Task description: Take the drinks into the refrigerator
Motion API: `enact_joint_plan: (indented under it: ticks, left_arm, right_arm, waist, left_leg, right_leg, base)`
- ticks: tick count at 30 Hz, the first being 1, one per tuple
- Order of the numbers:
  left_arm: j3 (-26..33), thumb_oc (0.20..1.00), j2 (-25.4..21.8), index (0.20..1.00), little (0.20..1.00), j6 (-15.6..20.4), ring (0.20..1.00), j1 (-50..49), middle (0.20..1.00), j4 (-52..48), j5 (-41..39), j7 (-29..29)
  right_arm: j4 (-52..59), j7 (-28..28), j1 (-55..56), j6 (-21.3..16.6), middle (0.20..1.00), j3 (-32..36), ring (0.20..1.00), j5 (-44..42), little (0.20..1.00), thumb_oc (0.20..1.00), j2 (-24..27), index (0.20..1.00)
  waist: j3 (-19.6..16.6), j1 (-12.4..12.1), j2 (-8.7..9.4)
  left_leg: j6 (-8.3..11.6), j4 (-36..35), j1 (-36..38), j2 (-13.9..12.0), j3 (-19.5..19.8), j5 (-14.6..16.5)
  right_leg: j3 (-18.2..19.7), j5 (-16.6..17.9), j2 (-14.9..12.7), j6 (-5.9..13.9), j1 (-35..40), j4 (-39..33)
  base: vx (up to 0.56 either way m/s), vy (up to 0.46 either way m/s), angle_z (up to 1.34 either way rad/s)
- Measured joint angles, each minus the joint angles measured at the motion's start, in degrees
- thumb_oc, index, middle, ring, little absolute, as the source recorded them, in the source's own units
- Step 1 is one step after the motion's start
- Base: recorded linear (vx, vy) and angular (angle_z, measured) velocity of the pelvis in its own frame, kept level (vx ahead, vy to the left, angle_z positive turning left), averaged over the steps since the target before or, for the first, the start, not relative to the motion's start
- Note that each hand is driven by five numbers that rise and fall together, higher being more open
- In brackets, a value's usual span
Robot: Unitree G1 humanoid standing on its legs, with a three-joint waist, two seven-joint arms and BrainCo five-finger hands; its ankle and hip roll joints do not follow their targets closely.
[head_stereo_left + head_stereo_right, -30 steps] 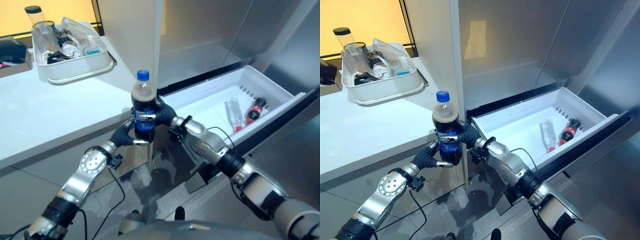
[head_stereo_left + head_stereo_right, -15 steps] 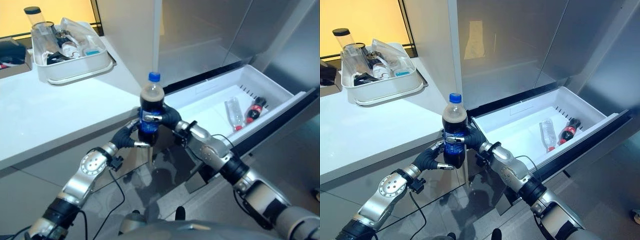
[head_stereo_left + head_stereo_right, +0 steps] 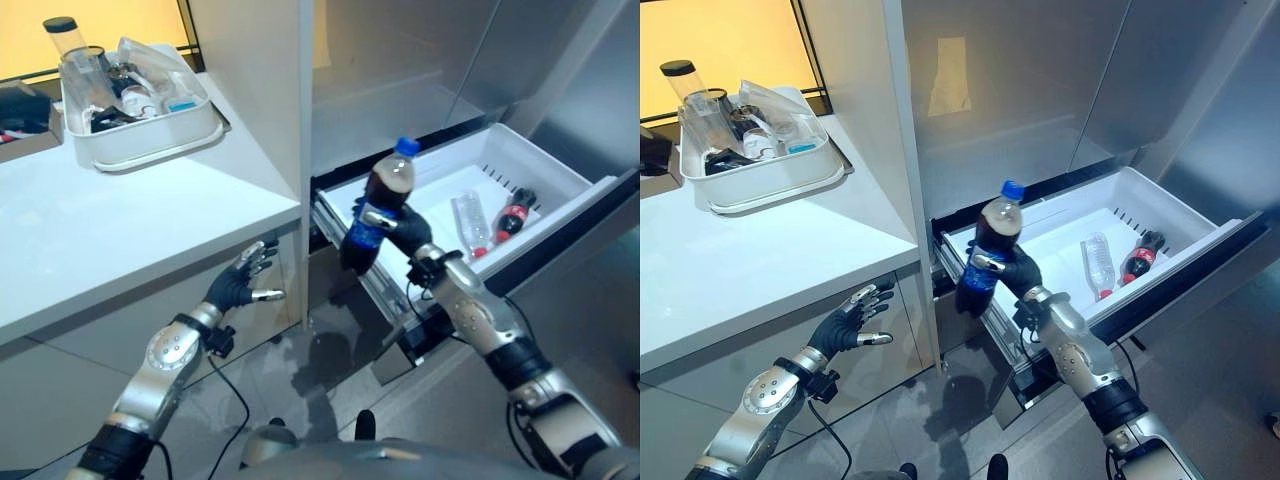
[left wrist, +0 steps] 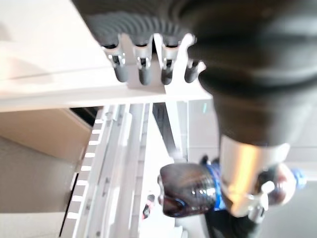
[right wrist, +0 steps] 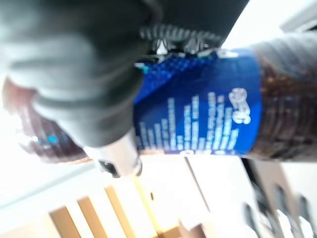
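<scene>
Right hand curled round blue-labelled cola bottle, tilted cap toward one o'clock over the open fridge drawer's near-left corner; left hand at eight o'clock, fingers spread, holding nothing, below the white counter.

Left robot hand fingers spread; right robot hand clenched

My right hand covers the middle of the cola bottle so my fingers behind it are hidden, the white tub on the worktop holds clutter too small to tell, and the drawer hides its far bottles' lower sides.
</scene>
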State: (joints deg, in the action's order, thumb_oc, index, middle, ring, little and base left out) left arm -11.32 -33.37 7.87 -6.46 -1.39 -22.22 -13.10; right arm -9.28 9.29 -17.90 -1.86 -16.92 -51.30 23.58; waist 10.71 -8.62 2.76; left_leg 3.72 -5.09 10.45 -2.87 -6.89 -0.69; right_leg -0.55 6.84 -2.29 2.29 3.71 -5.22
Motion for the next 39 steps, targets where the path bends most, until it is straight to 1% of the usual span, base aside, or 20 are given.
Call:
enact_joint_plan:
  ticks: [2,9,12,14,15,17,19,20,21,25,26,28,31,32,33,34,36,37,39]
  left_arm:
    - [1.6,1.000,1.0,1.000,1.000,0.0,1.000,-1.2,1.000,0.0,-0.1,-0.5]
    - [4.2,1.000,2.0,1.000,1.000,0.0,1.000,-3.1,1.000,-0.1,-2.3,-1.1]
    - [6.5,1.000,2.4,1.000,1.000,0.1,1.000,-4.4,1.000,-0.1,-2.6,-1.5]
    - [8.1,1.000,3.5,1.000,1.000,0.3,1.000,-5.4,1.000,-0.1,-3.9,-1.8]
    - [8.3,1.000,3.7,1.000,1.000,0.3,1.000,-5.6,1.000,-0.1,-4.2,-1.8]
    - [8.6,1.000,4.5,1.000,1.000,0.4,1.000,-6.1,1.000,-0.3,-5.9,-2.1]
    - [9.3,1.000,5.6,1.000,1.000,0.5,1.000,-6.6,1.000,-0.8,-6.2,-2.1]
    - [9.2,1.000,5.8,1.000,1.000,0.6,1.000,-6.8,1.000,-1.1,-6.4,-2.2]
    - [9.3,1.000,6.0,1.000,1.000,0.9,1.000,-7.2,1.000,-2.2,-6.8,-2.3]
    - [9.9,1.000,6.0,1.000,1.000,2.8,1.000,-7.5,1.000,-4.2,-8.2,-2.9]
    - [10.4,1.000,6.0,1.000,1.000,3.0,1.000,-7.4,1.000,-4.5,-8.4,-3.1]
    - [10.4,1.000,5.8,1.000,1.000,3.1,1.000,-7.6,1.000,-4.5,-8.5,-3.2]
    - [10.3,1.000,5.6,1.000,1.000,3.9,1.000,-7.3,1.000,-4.5,-9.0,-3.4]
    - [10.3,1.000,5.3,1.000,1.000,4.1,1.000,-7.2,1.000,-4.5,-9.0,-3.4]
    - [10.3,1.000,5.1,1.000,1.000,4.2,1.000,-7.1,1.000,-4.5,-9.0,-3.4]
    - [10.1,1.000,4.4,1.000,1.000,4.6,1.000,-7.2,1.000,-4.5,-9.2,-3.3]
    - [8.7,1.000,2.7,1.000,1.000,4.9,1.000,-6.3,1.000,-4.5,-10.1,-3.4]
    - [8.4,1.000,2.5,1.000,1.000,5.0,1.000,-6.1,1.000,-4.5,-10.1,-3.3]
    - [7.9,1.000,1.6,1.000,1.000,5.2,1.000,-5.6,1.000,-4.5,-10.3,-3.2]
  right_arm:
    - [0.4,0.0,1.3,-0.7,0.200,2.1,0.200,-0.1,0.200,0.200,0.3,0.200]
    - [2.3,-0.5,5.2,-1.8,0.200,7.8,0.200,-0.1,0.200,0.200,2.7,0.200]
    - [4.6,-0.4,7.2,-2.6,0.200,10.1,0.200,-0.1,0.200,0.200,5.4,0.200]
    - [4.8,-0.3,7.2,-2.7,0.200,11.3,0.200,0.0,0.200,0.200,7.8,0.200]
    - [4.8,-0.3,7.2,-2.7,0.200,11.8,0.200,0.1,0.200,0.200,8.3,0.200]
    - [5.0,-0.3,7.2,-2.9,0.200,13.7,0.200,0.2,0.200,0.200,11.0,0.200]
    - [5.0,-0.5,7.2,-3.3,0.200,14.8,0.200,1.2,0.200,0.200,12.7,0.200]
    - [5.0,-0.4,7.3,-3.4,0.200,14.9,0.200,1.3,0.200,0.200,13.2,0.200]
    - [5.1,-0.1,7.6,-3.4,0.200,14.9,0.200,1.9,0.200,0.200,14.9,0.200]
    - [5.1,1.1,8.3,-3.4,0.200,15.0,0.200,4.3,0.200,0.200,18.7,0.200]
    - [5.0,1.8,8.3,-3.5,0.200,15.0,0.200,5.9,0.200,0.200,21.0,0.200]
    - [4.2,1.7,8.2,-3.7,0.200,15.0,0.200,8.4,0.200,0.200,22.6,0.200]
    - [-0.6,1.4,5.9,-4.2,0.200,14.4,0.200,10.7,0.200,0.200,24.4,0.200]
    - [-1.4,1.3,4.5,-4.1,0.200,14.1,0.200,12.1,0.200,0.200,26.1,0.200]
    - [-2.0,1.3,3.9,-4.2,0.200,14.1,0.200,13.0,0.200,0.200,26.7,0.200]
    - [-5.2,1.3,0.7,-4.8,0.200,12.5,0.200,14.1,0.200,0.200,27.2,0.200]
    - [-8.7,0.6,-3.4,-4.8,0.200,10.0,0.200,16.0,0.200,0.200,28.8,0.200]
    - [-9.8,0.3,-4.5,-4.8,0.200,9.2,0.200,16.9,0.200,0.200,29.1,0.200]
    - [-11.7,0.0,-7.8,-4.4,0.200,5.5,0.200,18.5,0.200,0.200,30.0,0.200]
  waist:
    - [0.0,0.0,-0.01]
    - [0.2,0.0,-0.29]
    - [0.3,0.4,-0.44]
    - [0.4,1.2,-0.45]
    - [0.4,1.4,-0.41]
    - [0.5,1.5,-0.35]
    - [0.6,1.6,-0.33]
    - [0.7,1.7,-0.33]
    - [1.0,1.7,-0.32]
    - [1.8,1.6,0.01]
    - [2.5,1.5,0.03]
    - [2.8,1.4,0.19]
    - [3.7,1.2,0.60]
    - [4.2,1.3,0.55]
    - [4.4,1.4,0.57]
    - [4.6,1.0,0.80]
    - [5.6,1.1,0.95]
    - [5.9,0.9,0.87]
    - [7.1,0.4,0.64]
  left_leg:
    - [-0.01,0.0,0.0,0.0,0.0,0.0]
    - [-0.01,-0.2,-0.1,0.0,0.0,0.0]
    - [-0.01,-0.2,-0.2,0.0,0.0,0.1]
    - [-0.07,-0.3,-0.4,0.0,0.0,0.1]
    - [-0.15,-0.3,-0.4,0.0,0.0,0.2]
    - [-0.26,-0.3,-1.3,-0.1,0.0,0.2]
    - [-0.04,-0.1,-2.1,0.0,0.0,0.0]
    - [-0.03,0.0,-2.1,0.0,0.0,0.0]
    - [-0.02,0.0,-2.2,-0.1,0.0,0.0]
    - [0.01,0.0,-3.1,-0.1,0.0,0.1]
    - [-0.01,0.0,-3.4,-0.1,0.1,0.1]
    - [0.00,0.0,-3.7,-0.1,0.2,0.0]
    - [-0.03,0.0,-4.3,-0.1,0.4,0.0]
    - [-0.04,0.0,-4.5,0.0,0.4,0.0]
    - [-0.04,0.0,-4.7,0.0,0.4,0.0]
    - [-0.11,0.0,-5.4,0.0,0.4,-0.1]
    - [-0.06,0.1,-6.2,0.0,0.5,-0.3]
    - [-0.04,0.1,-6.2,0.0,0.5,-0.3]
    - [-0.02,0.1,-6.5,0.0,0.7,-0.3]
  right_leg:
    - [0.0,0.0,0.0,0.00,0.0,0.0]
    - [0.1,0.0,0.0,0.05,-0.1,0.0]
    - [0.1,-0.1,0.0,0.07,-0.2,0.0]
    - [0.1,-0.2,-0.1,0.31,-0.3,0.0]
    - [0.1,-0.2,0.0,0.33,-0.4,0.0]
    - [0.2,-0.2,-0.1,0.35,-1.3,0.0]
    - [0.2,-0.1,0.0,0.25,-2.0,0.0]
    - [0.2,0.1,0.1,0.02,-2.1,0.0]
    - [0.2,0.1,0.1,0.01,-2.2,0.0]
    - [0.2,0.0,0.1,0.16,-3.0,0.0]
    - [0.2,-0.1,0.1,0.28,-3.3,0.0]
    - [0.1,0.1,0.1,0.01,-3.6,0.0]
    - [-0.1,0.0,0.1,0.03,-4.1,0.0]
    - [0.0,0.0,0.0,0.06,-4.3,0.0]
    - [0.0,0.0,0.0,0.08,-4.5,0.0]
    - [-0.1,0.1,0.0,0.06,-5.2,0.0]
    - [-0.1,0.2,0.0,-0.02,-5.9,0.0]
    - [-0.2,0.2,0.1,-0.02,-6.0,0.0]
    - [-0.2,0.2,0.1,-0.02,-6.3,0.0]
  base:
    - [0.00,0.000,0.00]
    - [0.00,0.000,0.00]
    - [0.00,0.000,0.00]
    - [0.00,0.000,0.00]
    - [0.00,0.000,0.00]
    - [0.00,0.000,0.00]
    - [0.00,0.000,0.00]
    - [0.00,0.000,0.00]
    - [0.00,0.000,0.00]
    - [0.00,0.000,0.00]
    - [0.00,0.000,0.00]
    - [-0.01,-0.010,0.02]
    - [-0.02,-0.008,0.01]
    - [-0.06,-0.010,-0.01]
    - [-0.05,-0.019,0.00]
    - [-0.05,-0.019,-0.01]
    - [-0.04,-0.009,0.01]
    - [-0.05,-0.006,0.00]
    - [-0.07,-0.016,-0.03]
